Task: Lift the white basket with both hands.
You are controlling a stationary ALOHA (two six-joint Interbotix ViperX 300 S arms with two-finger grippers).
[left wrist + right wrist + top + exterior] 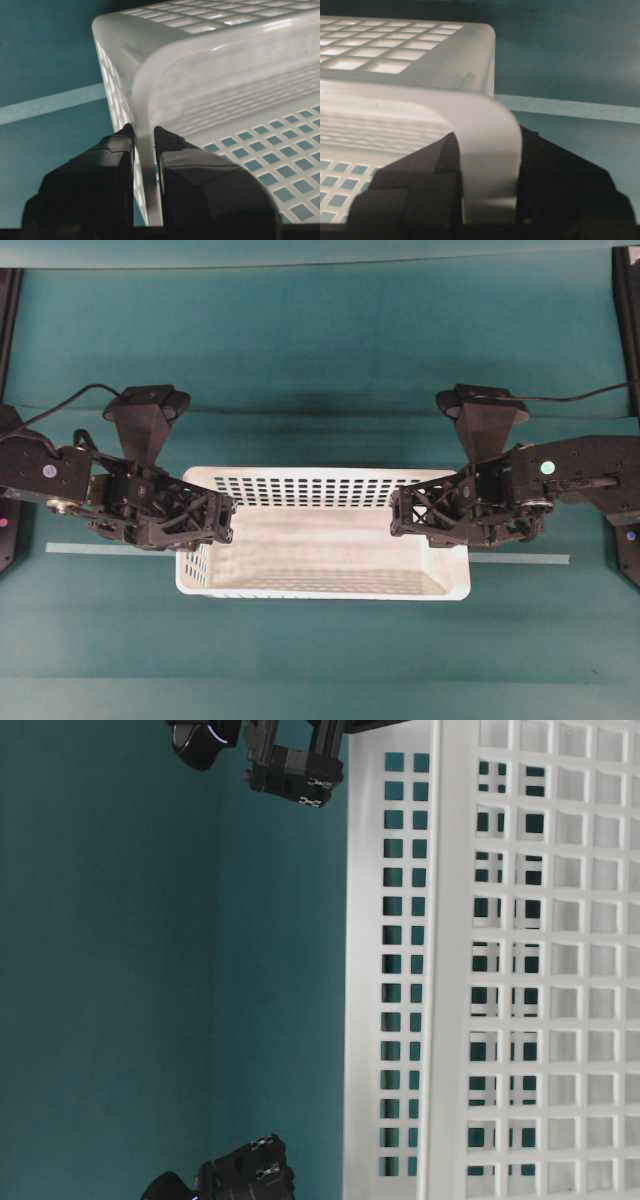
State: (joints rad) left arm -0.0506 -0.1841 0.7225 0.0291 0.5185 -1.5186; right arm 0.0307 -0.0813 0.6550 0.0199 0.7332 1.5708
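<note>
The white basket (pixel 320 488) lies lengthwise across the middle of the teal table, open side up and empty. At its left end wall my left gripper (pixel 222 520) is shut on it. In the left wrist view the left gripper (pixel 143 131) has one finger outside and one inside the basket (pixel 210 75). On the opposite end wall my right gripper (pixel 400 512) is shut too. Seen from the right wrist, the right gripper (pixel 487 137) pinches the rolled rim of the basket (pixel 395 55). The basket (pixel 450 970) fills about the right half of the table-level view. Whether it is off the table I cannot tell.
A pale tape strip (pixel 100 548) runs across the teal cloth behind the basket and comes out on the right as the same strip (pixel 520 559). Black frame posts (pixel 8 300) stand at the table's left and right edges. Black arm parts (pixel 295 770) show at the top of the table-level view.
</note>
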